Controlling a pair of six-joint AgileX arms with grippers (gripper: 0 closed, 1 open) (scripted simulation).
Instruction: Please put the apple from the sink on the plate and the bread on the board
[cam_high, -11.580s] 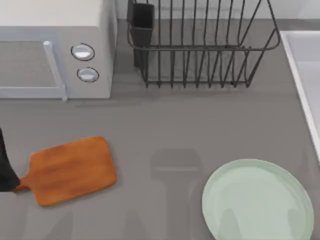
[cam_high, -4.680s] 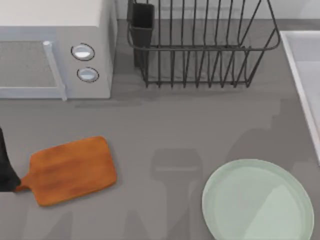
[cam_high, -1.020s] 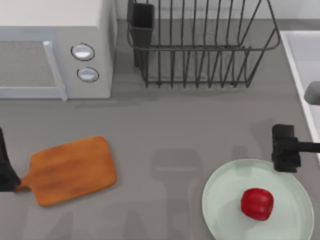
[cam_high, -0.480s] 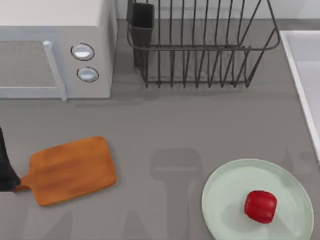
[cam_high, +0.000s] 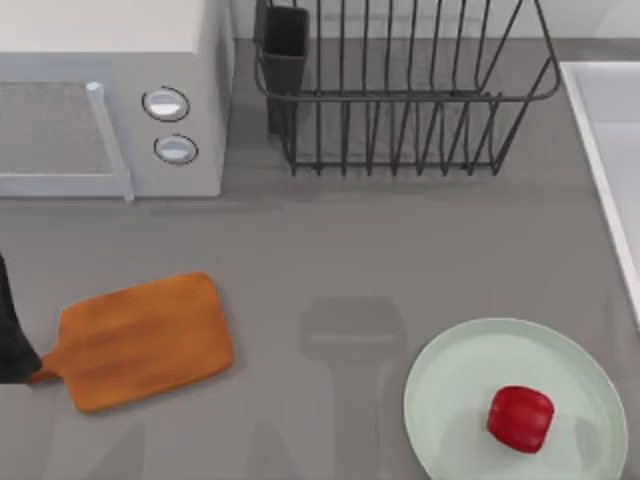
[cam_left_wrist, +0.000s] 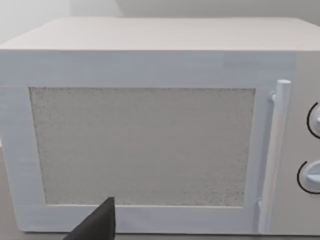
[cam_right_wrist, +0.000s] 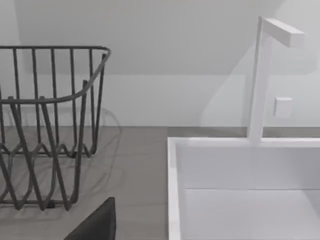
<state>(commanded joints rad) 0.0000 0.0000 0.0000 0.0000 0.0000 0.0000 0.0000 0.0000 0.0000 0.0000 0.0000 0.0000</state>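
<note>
Resting on the plate (cam_high: 440, 372), near right, the apple (cam_high: 520, 418) is placed; board (cam_high: 140, 340) left waits bare for bread. I cannot tell either gripper's opening.

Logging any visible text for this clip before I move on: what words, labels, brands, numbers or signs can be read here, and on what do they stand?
None: no readable text on anything.
White box-shaped microwave: its two round dials are blank, no numbers or brand.
Orange-brown wooden cutting board: plain grain.
Round pale mint-green plate and glossy red apple: unmarked.
Dark wire dish rack and white sink: unmarked.
</note>
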